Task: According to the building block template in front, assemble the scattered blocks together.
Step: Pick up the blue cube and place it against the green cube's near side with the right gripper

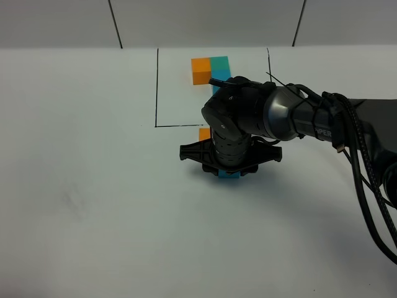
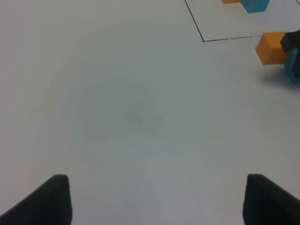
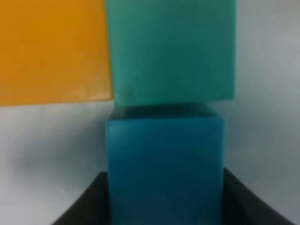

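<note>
I am seeing the right claw (image 1: 230, 169) sitting low over the table (image 1: 93, 205), with the blue cube (image 3: 164, 164) lying between its dark jaws; whether they are pressing on it I cannot tell. The green cube (image 3: 171, 51) is just off the blue one's far face, and the orange cube (image 3: 54, 51) is lying beside the green. The left claw (image 2: 154, 199) is hanging wide open, holding nothing. Farther off, the template (image 1: 209, 67) is sitting inside its black outline (image 1: 156, 87). The arm's white lettering is cut off, unreadable.
</note>
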{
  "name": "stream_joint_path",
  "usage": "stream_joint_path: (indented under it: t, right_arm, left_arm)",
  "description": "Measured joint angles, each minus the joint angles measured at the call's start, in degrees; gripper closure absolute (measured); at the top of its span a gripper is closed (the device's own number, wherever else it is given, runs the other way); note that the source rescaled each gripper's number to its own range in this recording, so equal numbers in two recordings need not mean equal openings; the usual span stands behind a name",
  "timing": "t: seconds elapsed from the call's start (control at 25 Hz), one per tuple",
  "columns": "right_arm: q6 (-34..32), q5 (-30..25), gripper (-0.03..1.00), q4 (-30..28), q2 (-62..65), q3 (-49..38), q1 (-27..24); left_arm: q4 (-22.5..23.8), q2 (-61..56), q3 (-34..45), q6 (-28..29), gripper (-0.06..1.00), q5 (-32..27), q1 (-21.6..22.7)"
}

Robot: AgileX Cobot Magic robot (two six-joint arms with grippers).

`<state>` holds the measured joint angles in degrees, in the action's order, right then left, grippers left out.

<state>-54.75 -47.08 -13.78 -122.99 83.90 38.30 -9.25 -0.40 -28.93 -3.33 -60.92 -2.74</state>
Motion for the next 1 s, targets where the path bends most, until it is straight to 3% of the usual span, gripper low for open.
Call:
stream_joint_path:
  t: [1.0]
  right_arm:
    - [1.0,0.1,0.97,-1.6,-0.2,0.0,-0.1]
  left_arm:
    - [0.0,0.0,0.0,0.0,0.34,0.0,0.0]
